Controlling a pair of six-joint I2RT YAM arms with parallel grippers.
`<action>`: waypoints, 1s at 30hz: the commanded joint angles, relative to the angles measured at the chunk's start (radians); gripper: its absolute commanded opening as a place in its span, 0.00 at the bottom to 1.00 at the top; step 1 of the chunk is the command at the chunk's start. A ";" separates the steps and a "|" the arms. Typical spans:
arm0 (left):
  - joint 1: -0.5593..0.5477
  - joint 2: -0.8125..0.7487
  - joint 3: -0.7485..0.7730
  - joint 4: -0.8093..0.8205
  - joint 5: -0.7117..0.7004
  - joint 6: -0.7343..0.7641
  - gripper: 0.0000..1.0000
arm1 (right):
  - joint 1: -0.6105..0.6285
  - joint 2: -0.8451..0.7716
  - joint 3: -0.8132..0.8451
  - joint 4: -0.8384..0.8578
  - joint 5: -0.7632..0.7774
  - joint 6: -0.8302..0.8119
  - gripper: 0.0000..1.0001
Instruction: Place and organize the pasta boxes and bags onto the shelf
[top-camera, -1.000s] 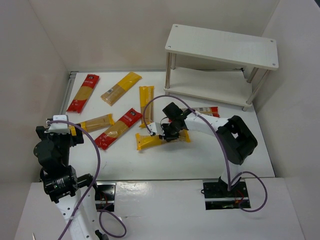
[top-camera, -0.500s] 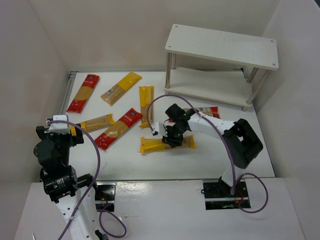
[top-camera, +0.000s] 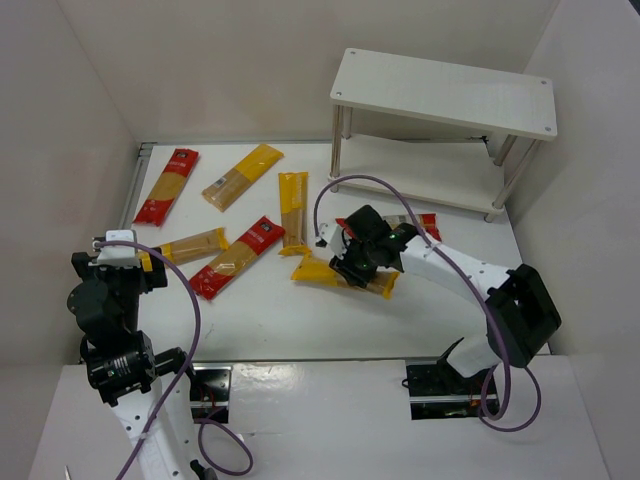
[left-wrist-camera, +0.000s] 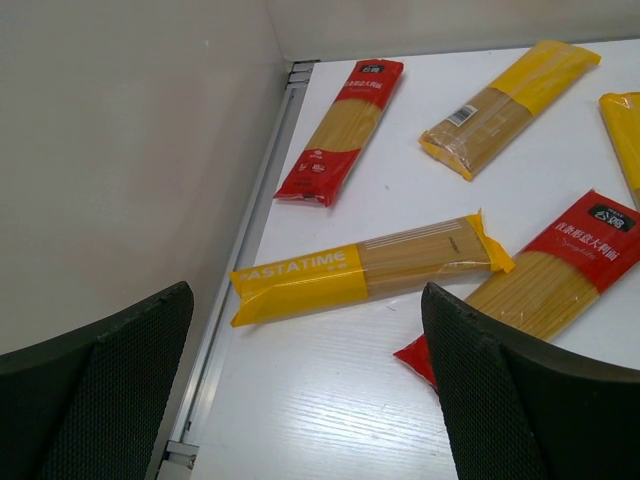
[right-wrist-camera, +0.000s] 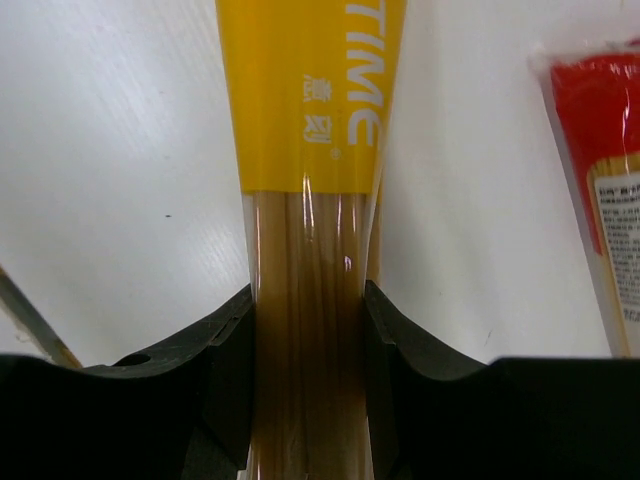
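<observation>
My right gripper (top-camera: 357, 264) is shut on the clear middle of a yellow spaghetti pack (top-camera: 318, 272), just above the table in the middle. In the right wrist view the fingers (right-wrist-camera: 232, 360) press both sides of this pack (right-wrist-camera: 308, 150), around the gripper (right-wrist-camera: 307, 345). The white two-tier shelf (top-camera: 440, 95) stands at the back right with bare boards. Other packs lie on the table: yellow (top-camera: 292, 210), red (top-camera: 237, 256), yellow (top-camera: 195, 243), yellow (top-camera: 242, 176), red (top-camera: 167, 185), and red (top-camera: 426, 221) partly behind the right arm. My left gripper (left-wrist-camera: 310, 400) is open and empty above the near-left table.
The left wrist view shows a yellow pack (left-wrist-camera: 370, 268), a red pack (left-wrist-camera: 340, 130), a yellow pack (left-wrist-camera: 510, 105) and a red pack (left-wrist-camera: 565, 265). A wall and metal table rail (left-wrist-camera: 255, 220) run along the left. A red pack (right-wrist-camera: 605, 200) lies right of the held pack.
My right gripper has carried the yellow pack to the right and turned it, its left end now higher. The right arm has stretched out to the right. The left arm has not moved.
</observation>
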 joint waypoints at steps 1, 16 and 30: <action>0.008 -0.006 0.000 0.034 -0.013 -0.015 1.00 | -0.016 -0.057 -0.005 0.134 0.119 0.094 0.00; 0.008 -0.015 0.000 0.034 -0.013 -0.024 1.00 | -0.068 -0.260 -0.080 0.257 0.278 0.209 0.00; 0.008 -0.015 0.000 0.034 -0.022 -0.024 1.00 | -0.132 -0.392 -0.121 0.395 0.464 0.196 0.00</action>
